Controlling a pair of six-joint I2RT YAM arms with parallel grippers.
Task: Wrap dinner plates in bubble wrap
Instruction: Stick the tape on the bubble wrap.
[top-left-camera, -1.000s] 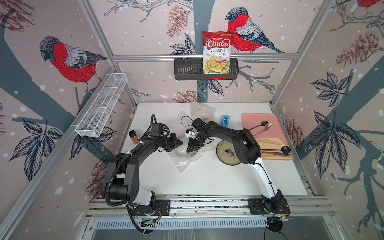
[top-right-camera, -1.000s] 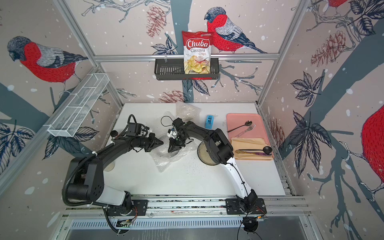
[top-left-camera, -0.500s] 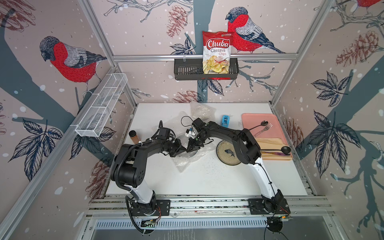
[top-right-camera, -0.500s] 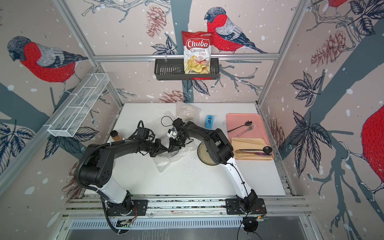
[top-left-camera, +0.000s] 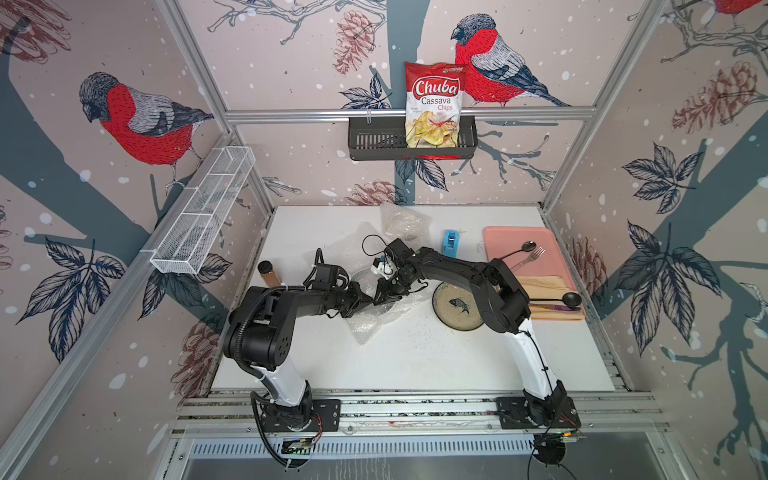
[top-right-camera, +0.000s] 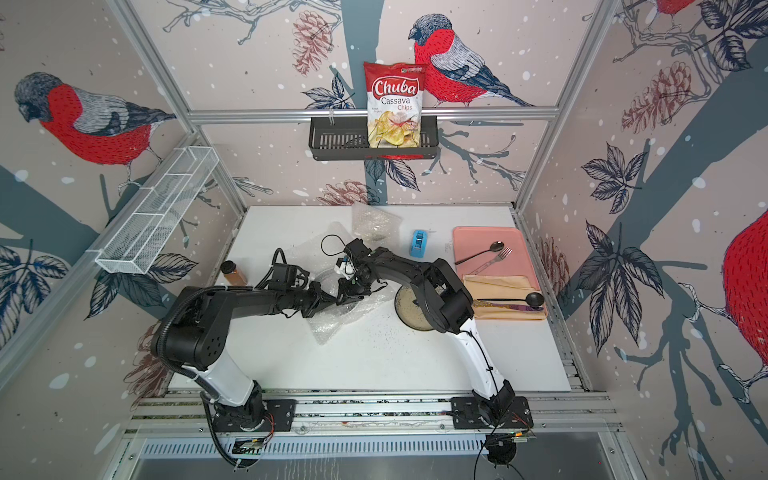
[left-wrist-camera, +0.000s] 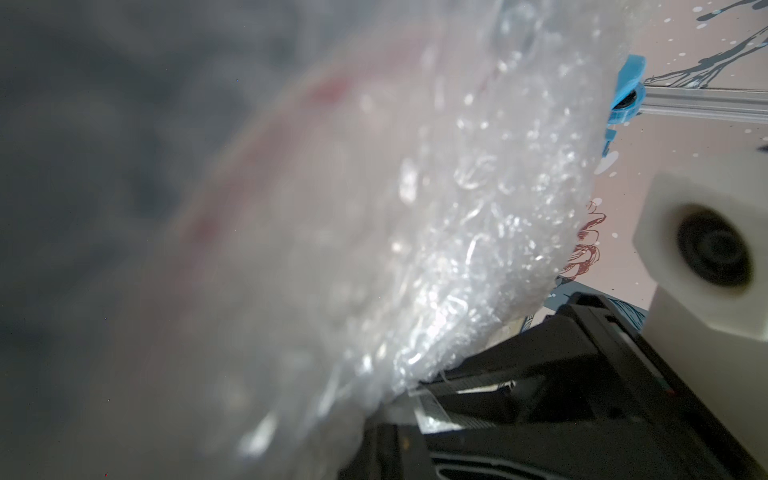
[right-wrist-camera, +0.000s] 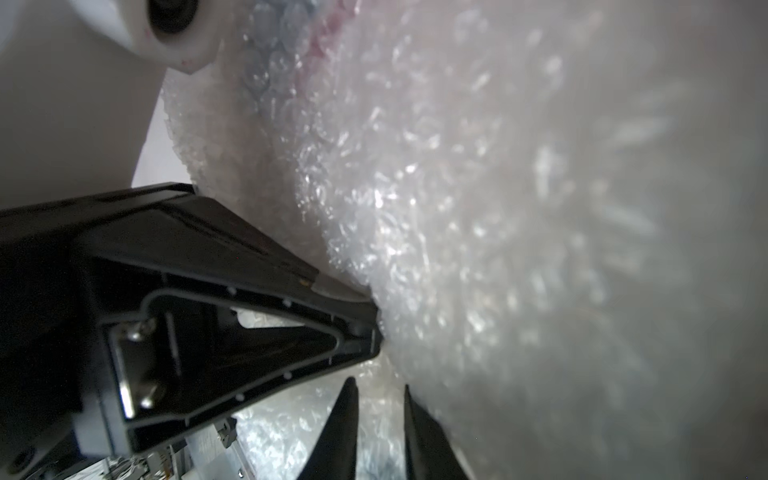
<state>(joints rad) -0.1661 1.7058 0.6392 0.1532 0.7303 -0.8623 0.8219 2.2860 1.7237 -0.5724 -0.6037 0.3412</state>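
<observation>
A speckled dinner plate with a dark fish (top-left-camera: 455, 309) (top-right-camera: 409, 313) lies bare, right of centre. The bubble wrap (top-left-camera: 368, 326) (top-right-camera: 328, 326) is bunched up mid-table, and a dark plate rim (top-left-camera: 395, 309) shows under it. Both grippers meet over this wrap. My left gripper (top-left-camera: 368, 298) (top-right-camera: 330, 300) (right-wrist-camera: 376, 328) is shut, pinching a fold of the bubble wrap (right-wrist-camera: 457, 208). My right gripper (top-left-camera: 384, 291) (top-right-camera: 347, 291) (right-wrist-camera: 378, 386) stands against it with its thin fingertips a little apart. In the left wrist view the wrap (left-wrist-camera: 415, 208) hides my own jaws; a pale curved shape with reddish marks shows blurred through it.
A pink tray (top-left-camera: 498, 241) at the back right holds a spoon and fork, with a beige cloth (top-left-camera: 552, 309) and black ladle in front. A blue tape dispenser (top-left-camera: 451, 242), a wrapped bundle (top-left-camera: 401, 220) and a brown bottle (top-left-camera: 268, 272) also stand on the table.
My left arm has come down, lowering its gripper onto the wrap beside the right gripper. The right arm has barely moved.
</observation>
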